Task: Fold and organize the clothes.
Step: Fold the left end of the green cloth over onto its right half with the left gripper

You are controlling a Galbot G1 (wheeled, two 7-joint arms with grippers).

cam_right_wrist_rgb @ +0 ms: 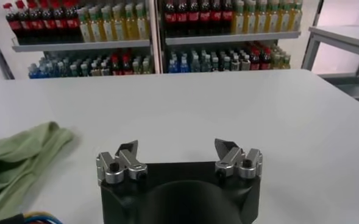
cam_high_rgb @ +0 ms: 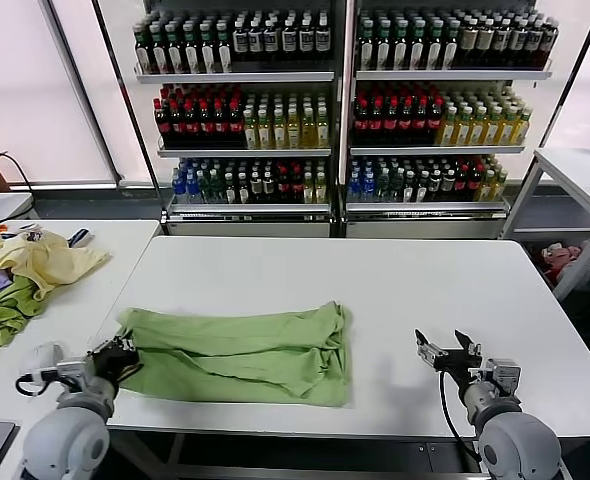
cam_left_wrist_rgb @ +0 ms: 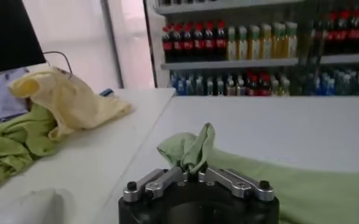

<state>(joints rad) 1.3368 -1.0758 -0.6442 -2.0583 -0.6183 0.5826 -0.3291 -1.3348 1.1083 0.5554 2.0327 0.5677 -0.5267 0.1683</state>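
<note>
While right hand (cam_high_rgb: 449,351) gapes, left hand (cam_left_wrist_rgb: 191,173) pinches shirt (cam_high_rgb: 245,355).

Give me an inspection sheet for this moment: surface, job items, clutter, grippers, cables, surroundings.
Surface: white table, bare to the right of the cloth.
Job's things: light green shirt lying partly folded and rumpled near the front edge.
Clutter: pale yellow garment and darker green cloth heaped on the side table at left.
Grippers: left gripper shut on the shirt's left corner; right gripper open above bare table, off the shirt.
Cables: black cable at the right wrist; another by the left wrist.
Surroundings: shelves of bottled drinks behind the table.
</note>
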